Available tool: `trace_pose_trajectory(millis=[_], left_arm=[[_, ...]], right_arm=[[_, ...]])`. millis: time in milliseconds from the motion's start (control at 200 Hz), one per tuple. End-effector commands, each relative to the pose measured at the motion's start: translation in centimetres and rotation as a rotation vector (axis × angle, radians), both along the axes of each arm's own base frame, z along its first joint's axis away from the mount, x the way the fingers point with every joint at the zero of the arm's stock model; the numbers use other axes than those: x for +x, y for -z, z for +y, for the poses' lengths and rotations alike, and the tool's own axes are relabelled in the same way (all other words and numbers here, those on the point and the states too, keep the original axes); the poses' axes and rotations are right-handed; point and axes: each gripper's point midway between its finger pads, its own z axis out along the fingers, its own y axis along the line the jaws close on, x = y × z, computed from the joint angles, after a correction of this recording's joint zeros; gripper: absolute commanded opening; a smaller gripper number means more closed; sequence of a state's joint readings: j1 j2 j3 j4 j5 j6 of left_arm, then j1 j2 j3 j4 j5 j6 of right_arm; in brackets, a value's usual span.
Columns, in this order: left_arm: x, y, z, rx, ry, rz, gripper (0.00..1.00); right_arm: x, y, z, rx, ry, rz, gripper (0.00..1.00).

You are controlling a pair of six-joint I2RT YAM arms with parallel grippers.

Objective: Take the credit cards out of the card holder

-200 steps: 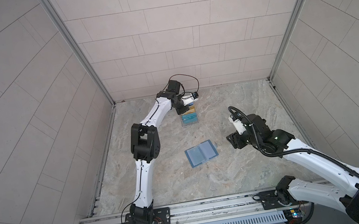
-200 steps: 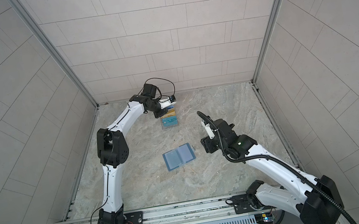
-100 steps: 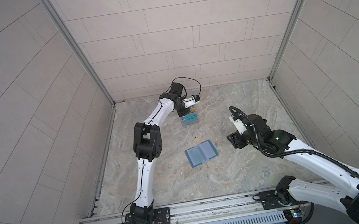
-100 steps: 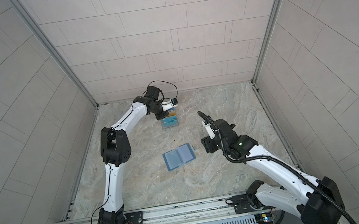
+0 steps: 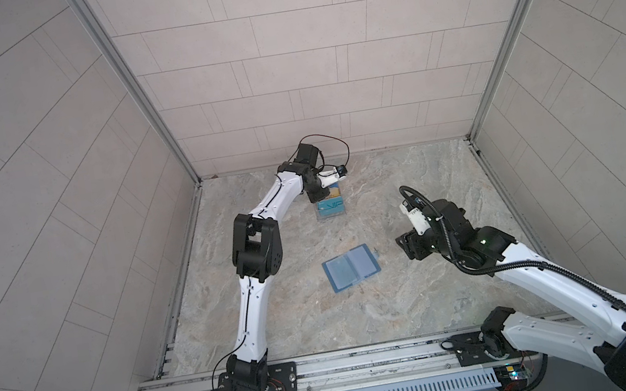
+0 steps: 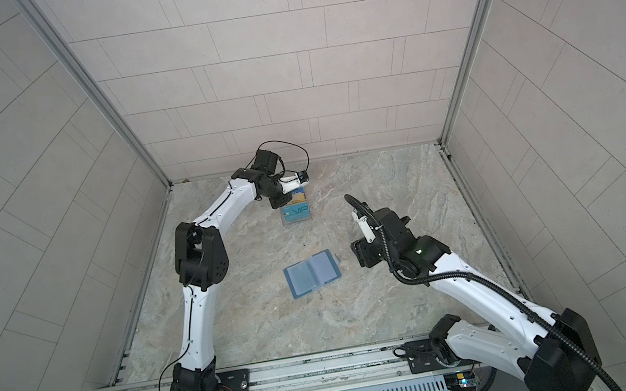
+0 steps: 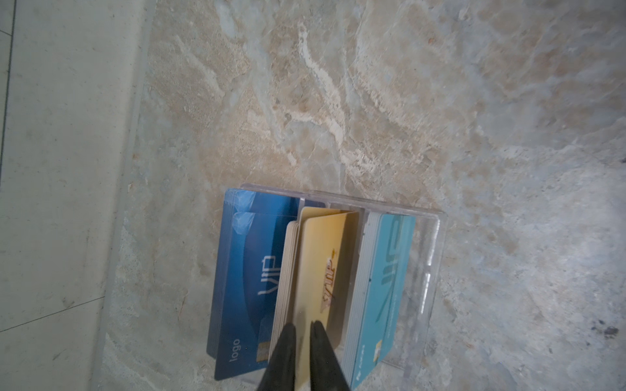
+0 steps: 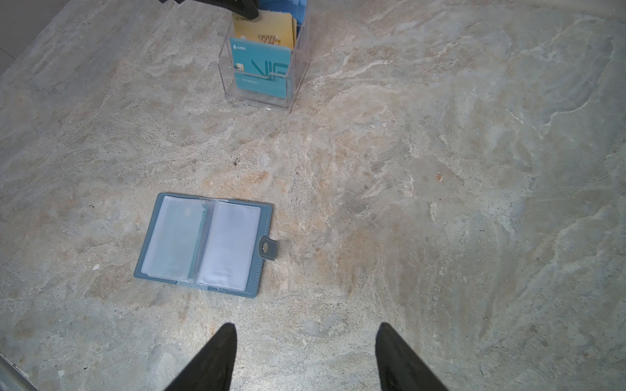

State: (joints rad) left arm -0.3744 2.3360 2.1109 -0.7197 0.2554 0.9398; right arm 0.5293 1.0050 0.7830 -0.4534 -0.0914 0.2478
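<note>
The right pincer (image 8: 306, 325) is wide open with nothing in it, and it hangs over the grey stone table (image 8: 440, 169). Just ahead of it, toward the left arm's side, the small teal-blue folding card holder (image 8: 206, 243) lies flat and open with its clear sleeves facing up. Farther off, the left pincer (image 7: 303, 325) is at a clear plastic stand (image 7: 430, 257); its black fingers are almost shut at the edge of a gold plastic card (image 7: 321, 264) standing between dark blue cards (image 7: 247, 270) and teal cards (image 7: 386, 277), and I cannot tell if it pinches it.
</note>
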Motion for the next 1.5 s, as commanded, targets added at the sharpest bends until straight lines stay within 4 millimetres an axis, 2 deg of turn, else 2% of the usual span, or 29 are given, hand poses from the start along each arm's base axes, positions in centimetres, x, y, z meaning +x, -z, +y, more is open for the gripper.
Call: trace_pose_trajectory(millis=[0,165,275,385,501,571,671,806,921,1156,1357,1492], left_arm=[[0.2,0.7,0.4,0.024,-0.012,-0.003,0.15],[0.4,0.3,0.5,0.026,-0.021,-0.017,0.21],[0.8,-0.7,0.7,0.036,-0.040,-0.049,0.30],[1.4,-3.1,1.4,0.050,-0.073,-0.118,0.40],[1.1,-5.9,1.9,0.036,-0.105,-0.170,0.50],[0.4,-7.4,2.1,0.011,-0.130,-0.172,0.54],[-0.8,-10.3,2.5,-0.073,-0.214,-0.191,0.55],[-3.7,-13.6,3.4,-0.261,-0.344,-0.249,0.56],[-6.9,-13.4,4.4,-0.381,-0.469,-0.179,0.57],[-14.4,-9.9,3.8,-0.622,-0.522,0.018,0.60],[-20.0,-8.1,3.2,-0.732,-0.543,0.122,0.58],[-23.0,-6.1,3.2,-0.740,-0.571,0.209,0.48]], right_arm=[[0.1,-0.6,-0.3,-0.003,0.012,-0.013,0.68],[0.0,-0.6,-0.3,-0.004,0.013,-0.013,0.68],[0.0,-0.5,-0.3,-0.005,0.010,-0.010,0.68],[0.0,-0.5,-0.2,-0.001,0.009,-0.008,0.68],[0.0,-0.4,0.3,0.015,-0.011,0.005,0.68],[-0.1,-0.1,0.9,0.017,-0.044,0.016,0.68],[-0.2,0.1,1.6,0.021,-0.070,0.038,0.68],[-0.3,0.1,2.4,0.023,-0.099,0.041,0.68],[-0.5,-0.2,2.9,0.022,-0.122,0.035,0.68],[-0.9,-0.3,4.7,-0.015,-0.158,0.053,0.69],[-1.6,0.6,6.9,-0.071,-0.181,0.078,0.69],[-2.0,2.1,9.5,-0.051,-0.215,0.105,0.69]])
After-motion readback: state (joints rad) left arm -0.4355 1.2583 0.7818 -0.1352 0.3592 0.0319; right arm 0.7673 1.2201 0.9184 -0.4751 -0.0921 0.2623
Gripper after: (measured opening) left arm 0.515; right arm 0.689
